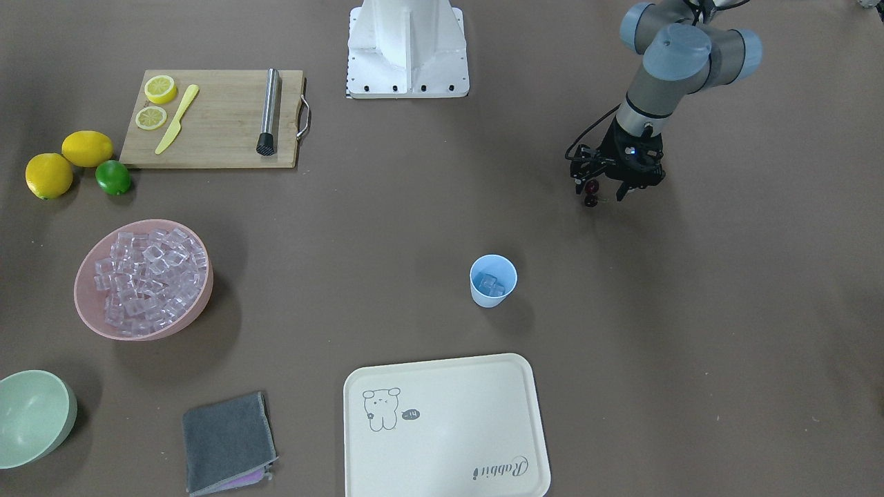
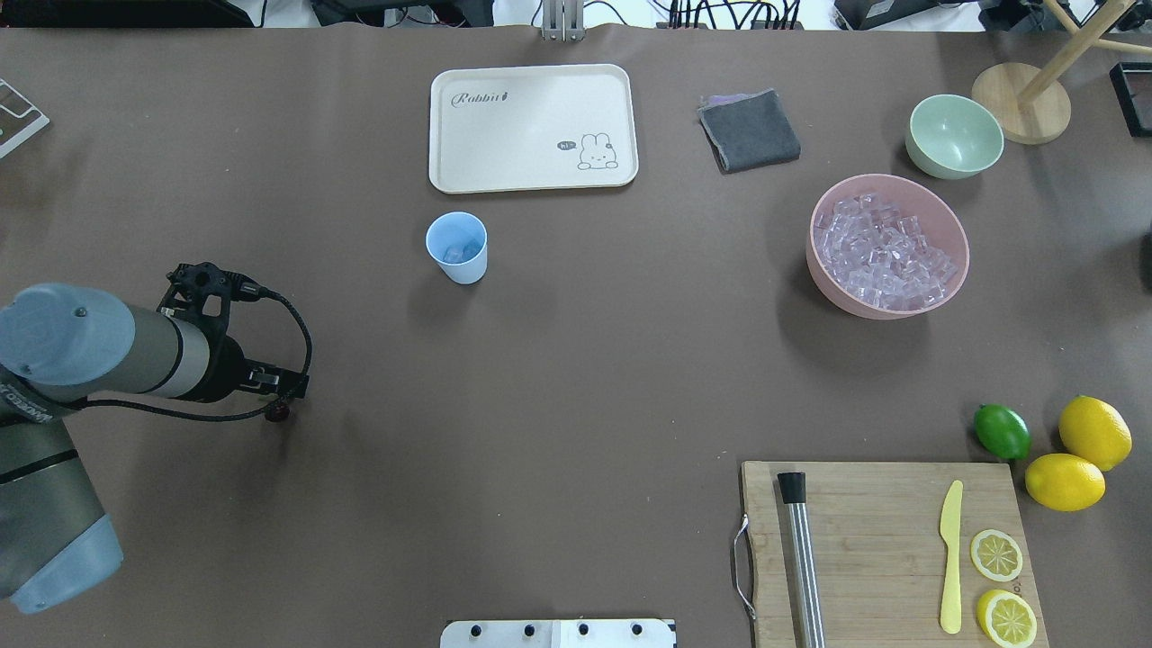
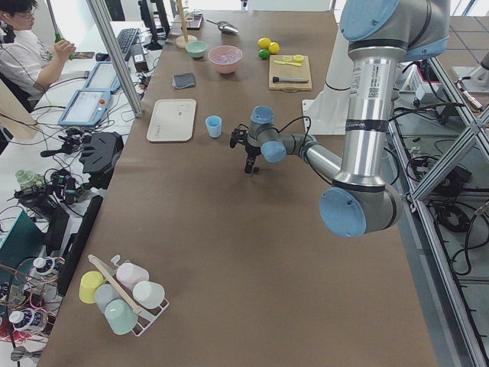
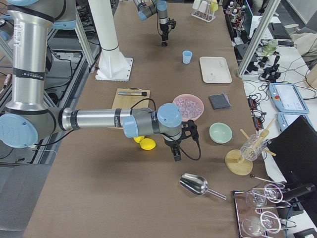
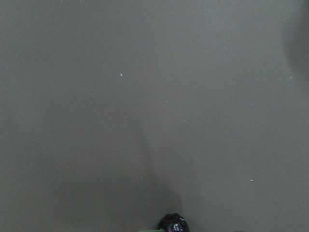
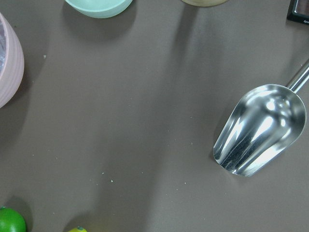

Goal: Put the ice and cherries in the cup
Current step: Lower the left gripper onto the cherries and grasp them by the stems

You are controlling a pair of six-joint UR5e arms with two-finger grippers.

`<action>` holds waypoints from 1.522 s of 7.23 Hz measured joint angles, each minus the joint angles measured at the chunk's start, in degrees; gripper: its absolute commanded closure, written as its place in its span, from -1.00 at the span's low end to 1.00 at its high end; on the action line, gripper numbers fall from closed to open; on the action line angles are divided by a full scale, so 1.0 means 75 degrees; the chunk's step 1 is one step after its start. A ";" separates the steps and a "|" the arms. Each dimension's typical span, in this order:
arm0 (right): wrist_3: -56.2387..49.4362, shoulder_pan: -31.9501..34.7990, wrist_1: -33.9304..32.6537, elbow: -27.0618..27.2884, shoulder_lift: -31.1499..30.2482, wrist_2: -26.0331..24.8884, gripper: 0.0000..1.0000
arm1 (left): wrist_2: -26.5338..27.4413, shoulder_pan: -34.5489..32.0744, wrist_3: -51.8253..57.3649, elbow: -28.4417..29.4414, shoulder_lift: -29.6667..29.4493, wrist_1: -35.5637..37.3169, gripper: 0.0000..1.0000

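Across the worktop (image 1: 414,228) from the cup (image 1: 493,279), left fingers (image 1: 621,191) were closing on the cherries (image 1: 590,194), likely needing a high carry and centred release.

Grey tubular left arm (image 1: 649,93) and right arm (image 4: 94,119), pale blue joint caps (image 1: 678,50); looped black cable (image 2: 308,342) at left wrist; white base (image 1: 407,62) with black screws (image 1: 395,88).

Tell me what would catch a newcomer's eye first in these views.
The pink bowl heaped with ice, on the robot's right side of the table, stands out first. Next comes the left gripper over bare table on the robot's left, dark cherries just below it. Between them, beside the cream tray, the light-blue cup holds a few cubes.
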 measured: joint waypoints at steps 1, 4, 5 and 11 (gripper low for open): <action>-0.0006 0.0000 0.0003 0.0005 0.0007 -0.0002 -0.97 | 0.0045 0.0042 0.0000 0.0057 -0.0014 0.0004 -0.15; -0.0002 0.0008 0.0015 0.0010 0.0010 0.0030 -0.97 | 0.0096 0.0065 0.0001 0.0137 -0.0011 0.0037 0.09; -0.0002 0.0015 0.0019 0.0015 0.0001 0.0042 -0.97 | 0.0101 0.0065 0.0000 0.0135 -0.0007 0.0040 0.49; 0.0017 0.0017 0.0040 0.0019 -0.0041 0.0061 -0.97 | 0.0111 0.0032 0.0034 -0.0057 -0.0028 0.0027 1.00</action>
